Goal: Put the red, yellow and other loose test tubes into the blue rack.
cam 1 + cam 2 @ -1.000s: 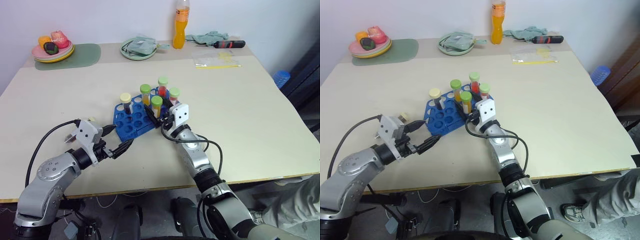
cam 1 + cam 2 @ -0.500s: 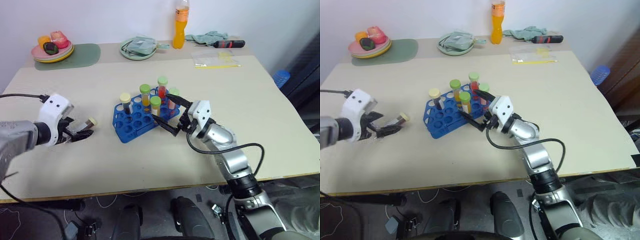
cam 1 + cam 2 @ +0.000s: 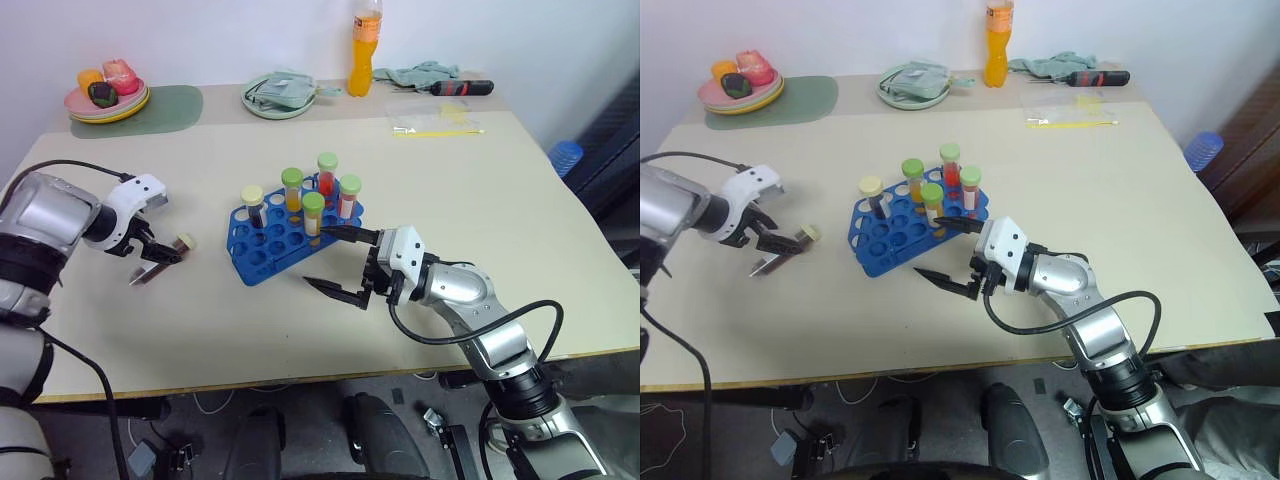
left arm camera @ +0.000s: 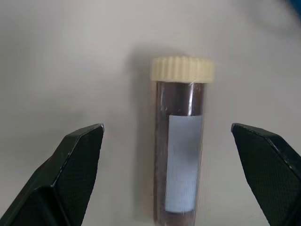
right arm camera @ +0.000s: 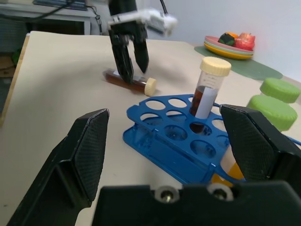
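My left pincer (image 4: 167,181) hangs spread wide astride the small clear cream-capped tube of dark brown liquid (image 4: 181,155), lying left of the bright blue plastic rack (image 3: 272,245). Light, smooth, apt to roll: I'd pinch mid-body.

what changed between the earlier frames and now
The left end effector swung away from the blue rack out to the loose cream-capped tube lying on the table and now straddles it, open, not gripping. The right end effector drew back from the rack's tubes, open and empty. The rack, its five standing tubes and the loose tube stayed put.
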You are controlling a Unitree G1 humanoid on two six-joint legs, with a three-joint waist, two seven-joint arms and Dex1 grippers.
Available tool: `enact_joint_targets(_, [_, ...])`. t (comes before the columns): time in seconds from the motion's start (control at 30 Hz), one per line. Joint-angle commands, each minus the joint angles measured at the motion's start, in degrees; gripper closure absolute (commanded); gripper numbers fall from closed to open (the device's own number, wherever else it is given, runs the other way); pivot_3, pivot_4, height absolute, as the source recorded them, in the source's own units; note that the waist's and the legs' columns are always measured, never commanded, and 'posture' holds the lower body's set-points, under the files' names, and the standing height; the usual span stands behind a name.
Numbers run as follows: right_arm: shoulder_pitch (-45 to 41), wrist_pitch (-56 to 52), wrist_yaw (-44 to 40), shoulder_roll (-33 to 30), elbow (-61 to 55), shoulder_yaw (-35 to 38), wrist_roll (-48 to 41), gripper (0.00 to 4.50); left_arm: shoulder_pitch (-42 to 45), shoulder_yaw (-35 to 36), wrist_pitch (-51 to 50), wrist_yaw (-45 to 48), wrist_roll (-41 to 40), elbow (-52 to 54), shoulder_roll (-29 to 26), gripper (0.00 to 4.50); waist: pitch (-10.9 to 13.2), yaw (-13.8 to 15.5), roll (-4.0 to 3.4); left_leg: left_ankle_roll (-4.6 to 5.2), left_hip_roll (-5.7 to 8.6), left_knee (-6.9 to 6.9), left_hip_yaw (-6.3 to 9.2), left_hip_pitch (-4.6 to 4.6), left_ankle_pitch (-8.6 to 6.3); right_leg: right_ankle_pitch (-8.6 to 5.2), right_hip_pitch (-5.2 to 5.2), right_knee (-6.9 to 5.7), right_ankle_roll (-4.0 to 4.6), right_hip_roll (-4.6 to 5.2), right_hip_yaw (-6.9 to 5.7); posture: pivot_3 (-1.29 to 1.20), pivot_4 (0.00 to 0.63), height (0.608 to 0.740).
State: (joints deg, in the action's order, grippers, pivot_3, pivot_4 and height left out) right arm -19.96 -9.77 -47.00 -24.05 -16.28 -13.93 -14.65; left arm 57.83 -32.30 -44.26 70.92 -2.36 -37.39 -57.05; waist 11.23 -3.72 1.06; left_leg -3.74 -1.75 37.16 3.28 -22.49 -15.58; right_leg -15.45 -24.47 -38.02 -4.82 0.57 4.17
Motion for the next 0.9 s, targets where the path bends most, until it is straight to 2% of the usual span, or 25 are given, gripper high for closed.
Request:
enact_joint_targets(0.03, [0.7, -0.4, 0.8, -0.6, -3.8, 1.0, 0.2, 0.27, 2.9, -0.9, 4.5, 2.7, 5.9, -6.4, 1.0, 1.37, 0.0, -0.1, 0.02, 0.00, 0.00, 0.00, 0.01, 0.00, 0.00, 0.00, 0.00, 0.00, 0.00, 0.00, 0.00, 0.00, 0.150, 0.740])
enact_joint_targets(0.17, [1.0, -0.7, 1.1, -0.6, -4.4, 0.9, 0.4, 0.27, 3.8, -0.2, 7.2, 4.4, 9.1, -9.7, 2.5, 3.45, 0.0, -0.1, 0.04, 0.00, 0.00, 0.01, 0.02, -0.01, 0.00, 0.00, 0.00, -0.01, -0.01, 0.00, 0.00, 0.00, 0.150, 0.740])
enact_joint_targets(0.2, [1.0, -0.8, 1.2, -0.7, -4.5, 0.9, 0.5, 0.27, 3.8, 0.4, 7.6, 4.5, 9.5, -9.9, 2.6, 3.72, 0.0, -0.1, 0.03, 0.00, 0.00, 0.01, 0.02, -0.01, 0.00, 0.00, 0.00, -0.01, -0.01, 0.01, 0.00, 0.00, 0.150, 0.740])
enact_joint_targets(0.27, [1.2, -1.0, 1.2, -0.8, -4.8, 0.9, 0.6, 0.27, 3.7, 2.5, 8.5, 3.8, 9.7, -9.5, 1.9, 3.75, 0.0, -0.1, 0.03, 0.00, 0.00, 0.01, 0.02, -0.01, 0.00, 0.00, 0.00, -0.02, -0.01, 0.01, 0.00, 0.00, 0.150, 0.740])
enact_joint_targets(0.37, [1.8, -1.4, 1.3, -1.3, -5.0, 1.5, 0.5, 0.27, 1.4, 10.5, 11.6, 1.1, 5.7, -6.1, -0.4, 3.75, 0.0, -0.1, 0.08, 0.00, -0.01, 0.02, 0.03, -0.02, 0.00, 0.00, 0.00, -0.03, -0.01, 0.02, -0.01, 0.00, 0.150, 0.740])
enact_joint_targets(0.4, [2.2, -1.4, 1.5, -1.6, -4.9, 1.9, 0.5, 0.27, -0.7, 16.5, 13.7, -0.4, 1.8, -3.3, -0.7, 3.75, 0.0, -0.2, 0.08, 0.00, -0.02, 0.03, 0.04, -0.02, 0.00, 0.00, 0.00, -0.03, -0.01, 0.02, -0.01, 0.00, 0.150, 0.740])
enact_joint_targets(0.5, [3.8, -1.3, 2.7, -2.0, -3.8, 3.6, 0.7, 0.27, -12.7, 38.7, 18.9, -3.9, -12.0, 13.8, 0.3, 3.75, 0.0, -0.1, 0.09, 0.00, -0.07, 0.02, 0.02, -0.04, 0.00, 0.00, -0.03, -0.06, -0.01, 0.09, 0.00, 0.00, 0.150, 0.740])
enact_joint_targets(0.53, [4.4, -1.1, 3.5, -2.0, -3.0, 4.4, 0.8, 0.27, -17.6, 45.6, 18.0, -6.2, -15.4, 21.5, 2.0, 3.75, 0.0, 0.0, 0.09, 0.00, -0.10, 0.04, 0.02, -0.06, 0.00, 0.00, -0.04, -0.04, -0.01, 0.12, 0.00, 0.00, 0.150, 0.740])
enact_joint_targets(0.6, [5.5, 0.1, 5.6, -1.8, -0.8, 6.3, 1.8, 0.27, -27.2, 58.4, 14.9, -12.1, -24.2, 37.5, 8.9, 3.75, 0.0, 0.3, 0.05, -0.02, -0.11, 0.07, 0.01, -0.09, 0.01, 0.01, -0.05, -0.06, -0.03, 0.21, 0.01, 0.00, 0.150, 0.740])
enact_joint_targets(0.63, [6.1, 0.3, 6.7, -1.6, 0.4, 7.3, 2.1, 0.27, -31.6, 61.9, 11.4, -14.8, -28.7, 45.2, 11.9, 3.75, 0.0, 0.7, 0.07, -0.03, -0.10, 0.09, -0.01, -0.05, 0.01, 0.01, -0.02, -0.06, -0.04, 0.30, 0.03, 0.00, 0.150, 0.740])
enact_joint_targets(0.73, [7.3, 0.6, 7.8, -1.6, 2.8, 9.2, 2.0, 0.27, -40.2, 64.1, 4.1, -25.4, -37.6, 63.3, 20.4, 3.75, 0.0, 1.5, 0.09, -0.03, -0.05, 0.21, -0.15, 0.02, 0.00, 0.02, 0.07, -0.09, -0.07, 0.34, 0.08, 0.00, 0.150, 0.740])
enact_joint_targets(0.83, [8.3, 1.7, 9.0, -1.7, 5.8, 10.6, 2.8, 0.27, -50.5, 49.6, 9.1, -34.9, -29.1, 80.1, 29.0, 3.75, -0.1, 2.1, 0.14, -0.03, 0.01, 0.31, -0.03, 0.08, 0.00, 0.06, 0.33, -0.04, -0.13, 0.31, 0.05, 0.00, 0.150, 0.740])
enact_joint_targets(0.9, [8.3, 1.9, 9.6, -1.3, 7.2, 11.2, 2.8, 0.27, -52.3, 41.4, 13.6, -40.1, -21.9, 82.0, 33.3, 3.75, -0.1, 2.7, 0.15, -0.03, 0.08, 0.31, -0.06, 0.19, 0.00, 0.08, 0.45, 0.03, -0.17, 0.31, 0.09, 0.00, 0.150, 0.740])
